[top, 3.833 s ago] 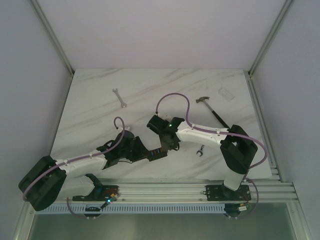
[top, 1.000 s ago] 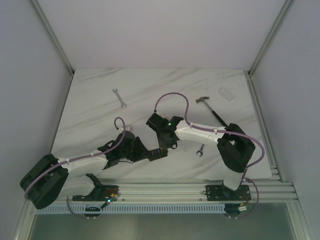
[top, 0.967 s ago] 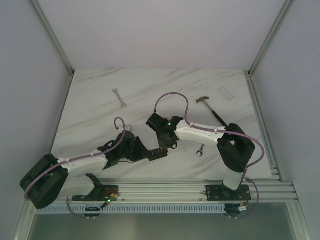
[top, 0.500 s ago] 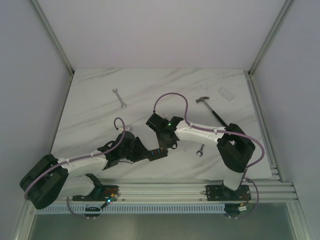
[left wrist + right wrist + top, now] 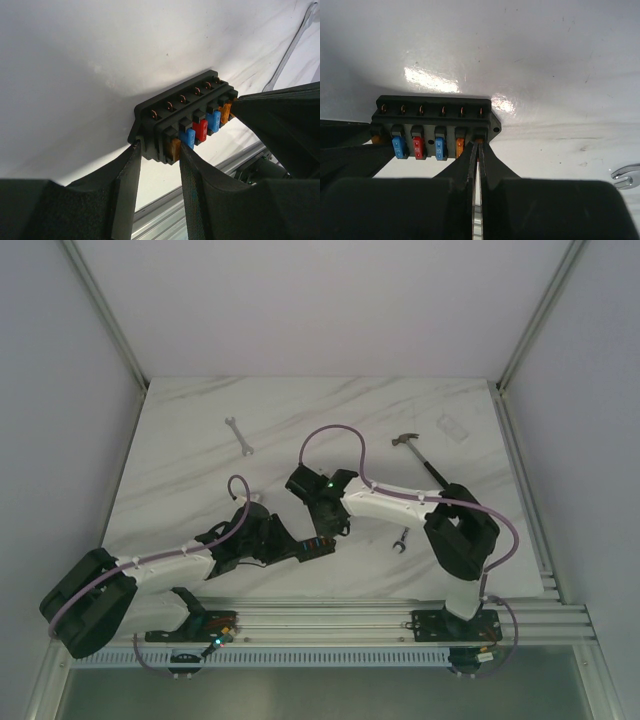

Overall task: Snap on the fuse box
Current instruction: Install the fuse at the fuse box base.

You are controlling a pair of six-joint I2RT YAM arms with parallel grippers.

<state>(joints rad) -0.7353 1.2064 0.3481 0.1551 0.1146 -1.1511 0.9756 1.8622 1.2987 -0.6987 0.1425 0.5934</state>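
The fuse box [image 5: 316,543] is a small black block on the marble table near the front edge. In the left wrist view the fuse box [image 5: 185,112] shows orange, blue and red fuses, and my left gripper [image 5: 159,151] is part open around its near end, one finger on each side. In the right wrist view the fuse box [image 5: 432,122] lies across the frame. My right gripper [image 5: 479,144] is nearly closed, its tips pinching a small orange fuse [image 5: 479,141] at the rightmost slot. From above, the left gripper [image 5: 298,551] and right gripper [image 5: 331,530] meet at the box.
A silver wrench [image 5: 238,435] lies at the back left, a hammer [image 5: 421,457] and a clear plastic piece [image 5: 453,427] at the back right. A small wrench [image 5: 400,540] lies right of the box. The table's front rail [image 5: 330,618] runs just below the box.
The right arm's wrist and elbow have shifted a little left and back. Both grippers stay at the fuse box, and the left arm has not moved.
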